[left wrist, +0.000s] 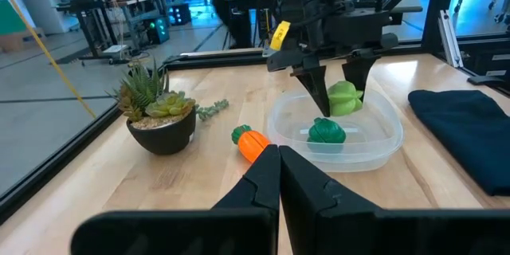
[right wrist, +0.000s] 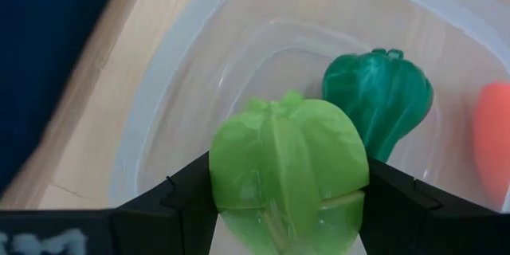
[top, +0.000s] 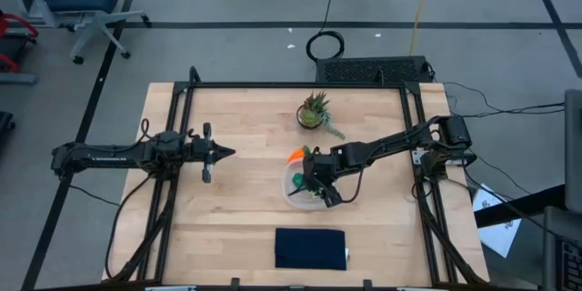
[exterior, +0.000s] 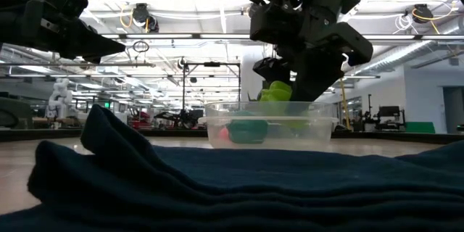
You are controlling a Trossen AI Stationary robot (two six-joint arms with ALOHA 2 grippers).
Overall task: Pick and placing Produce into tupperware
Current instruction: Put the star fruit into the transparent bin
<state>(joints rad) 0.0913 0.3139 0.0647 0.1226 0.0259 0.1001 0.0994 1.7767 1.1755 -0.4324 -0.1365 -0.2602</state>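
Observation:
The clear tupperware [top: 293,202] sits mid-table with the dark green lump [left wrist: 327,131] lying on its floor. The orange carrot [left wrist: 252,143] lies on the table just outside the container's far-left wall. My right gripper [left wrist: 335,100] hangs over the container, shut on the light yellow-green piece [right wrist: 287,167], which is about level with the rim [exterior: 270,121] in the low view. My left gripper [top: 216,152] waits shut, left of the container and apart from everything. My right gripper pinches the light yellow-green piece between its two fingers, one finger [right wrist: 179,195] on each of its opposite sides [right wrist: 227,171]. The fingers [left wrist: 317,88] come from above, pointing down into the container. Whether the piece's underside touches the container floor, I cannot tell.
A spiky potted plant [top: 314,111] stands toward the far edge, beyond the carrot. A dark navy folded cloth [top: 310,247] lies near the table's near edge, in front of the container. Bare wood [top: 245,200] lies between my left gripper and the container.

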